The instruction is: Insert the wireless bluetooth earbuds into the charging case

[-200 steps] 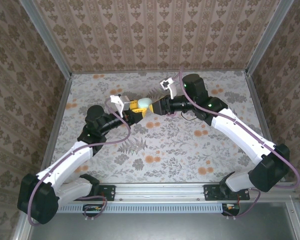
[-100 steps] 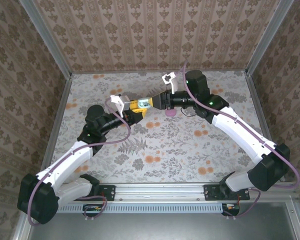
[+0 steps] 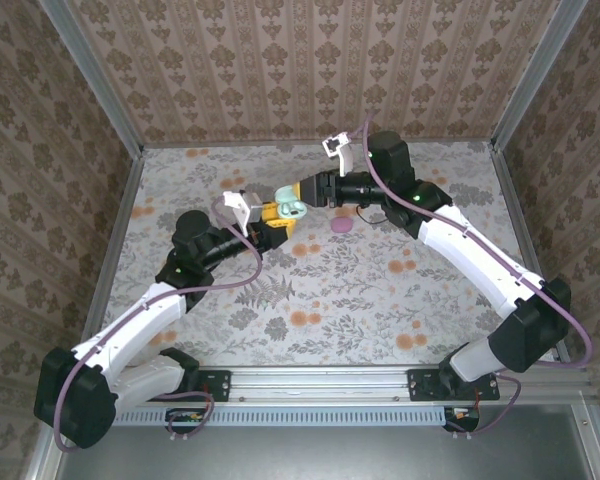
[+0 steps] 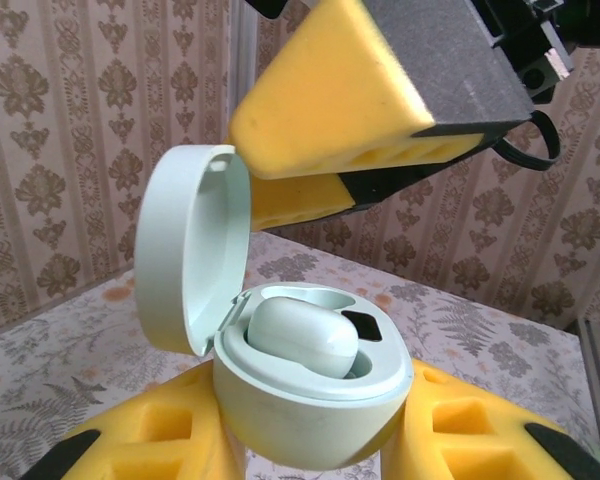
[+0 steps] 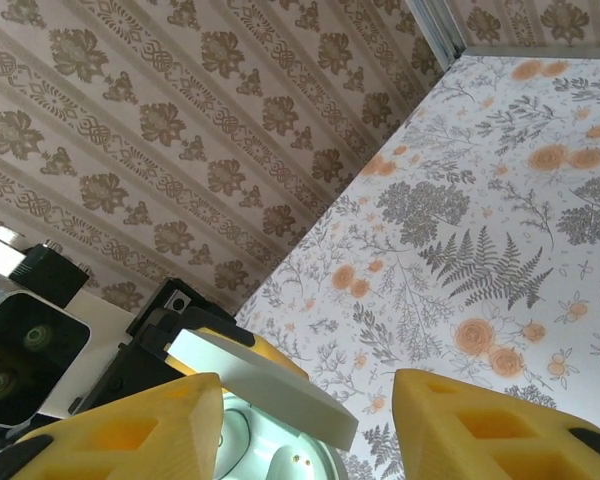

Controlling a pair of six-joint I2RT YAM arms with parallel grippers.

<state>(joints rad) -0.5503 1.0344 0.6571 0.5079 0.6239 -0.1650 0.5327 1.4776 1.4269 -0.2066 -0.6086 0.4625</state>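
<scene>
Right gripper (image 3: 298,190): jaws parted, empty, just above the open charging case (image 4: 315,400), which the left gripper (image 3: 277,218) clamps (pale earbud (image 4: 302,335) seated inside). The pinkish oval object lies on the table (image 3: 380,300), below and wrist-ward of the right fingertips; right arm nearer.

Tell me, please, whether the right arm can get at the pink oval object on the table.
Probably yes: the pink oval object lies uncovered on the table close to the right tool, which is open and empty.
</scene>
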